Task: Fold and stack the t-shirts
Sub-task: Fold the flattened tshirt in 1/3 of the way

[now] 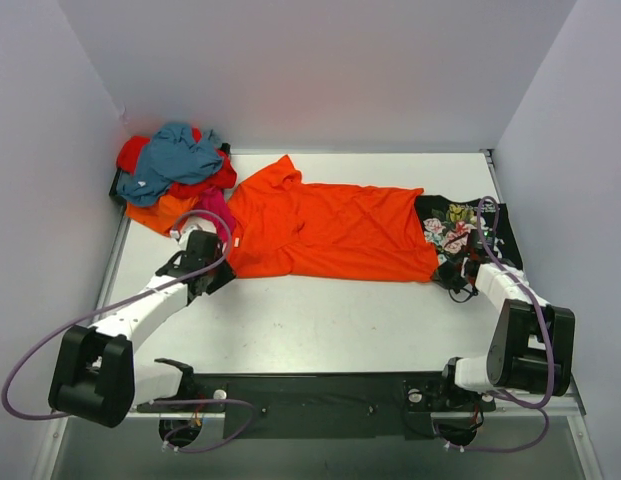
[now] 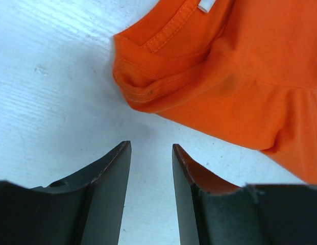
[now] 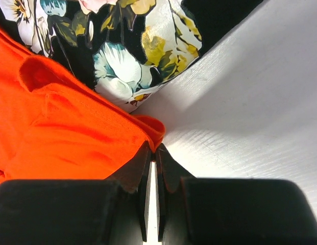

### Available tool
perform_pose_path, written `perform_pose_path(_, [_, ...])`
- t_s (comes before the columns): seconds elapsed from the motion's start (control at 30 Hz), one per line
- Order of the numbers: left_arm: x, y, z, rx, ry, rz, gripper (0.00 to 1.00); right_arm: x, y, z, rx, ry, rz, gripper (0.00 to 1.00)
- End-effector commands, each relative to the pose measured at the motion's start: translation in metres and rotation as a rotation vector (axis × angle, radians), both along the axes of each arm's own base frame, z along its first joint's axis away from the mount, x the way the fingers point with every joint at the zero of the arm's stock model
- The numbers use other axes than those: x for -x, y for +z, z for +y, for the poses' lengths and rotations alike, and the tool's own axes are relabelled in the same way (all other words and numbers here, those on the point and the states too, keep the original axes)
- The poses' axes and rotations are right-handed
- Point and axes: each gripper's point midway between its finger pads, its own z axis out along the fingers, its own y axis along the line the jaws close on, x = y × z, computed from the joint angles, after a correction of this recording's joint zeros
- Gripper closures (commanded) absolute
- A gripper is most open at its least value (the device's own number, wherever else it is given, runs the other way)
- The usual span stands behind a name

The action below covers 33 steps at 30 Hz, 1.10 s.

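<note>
Far left, a heap of teal, red and orange cloth shirts sits in the corner. Your left gripper has its jaws apart and empty, just short of the collar of the spread bright orange t-shirt, probably lining up a pinch. Your right gripper is closed at the hem corner; you can't tell if it has cloth. The black floral-print shirt lies partly beneath and could snag.

Right gripper sitting low at frame bottom, jaws pressed together, tips touching the corner hem of the orange t-shirt; orange cloth overlapping the black floral t-shirt; both lying on the white table
</note>
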Motion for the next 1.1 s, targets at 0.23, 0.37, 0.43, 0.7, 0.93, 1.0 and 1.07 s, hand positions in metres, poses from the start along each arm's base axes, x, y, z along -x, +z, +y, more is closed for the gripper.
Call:
perform_pose_path(0.23, [-0.039,-0.018,0.004,-0.048,0.009,-0.059,0.49,-0.001,-0.002,0.009,-0.044,0.031,-0.008,1.0])
perform_pose_path(0.37, [-0.048,-0.032,0.014,-0.076,0.065,-0.047,0.51,-0.001,-0.001,0.01,-0.046,0.033,-0.011,1.0])
perform_pose_path(0.43, [-0.052,-0.037,0.021,-0.089,0.093,-0.038,0.52,0.0,-0.001,0.01,-0.046,0.032,-0.006,1.0])
perform_pose_path(0.7, [-0.053,-0.035,0.033,-0.086,0.14,-0.071,1.0,0.002,0.0,0.009,-0.043,0.031,-0.005,1.0])
perform_pose_path(0.93, [-0.019,-0.024,0.048,-0.106,0.184,-0.035,1.0,0.006,0.005,0.009,-0.044,0.03,-0.004,1.0])
perform_pose_path(1.0, [-0.011,-0.018,0.052,-0.09,0.202,-0.055,1.0,0.011,0.005,0.01,-0.049,0.027,0.002,1.0])
perform_pose_path(1.07, [-0.009,-0.01,0.05,-0.075,0.185,-0.101,1.0,0.014,0.008,0.013,-0.055,0.034,-0.008,1.0])
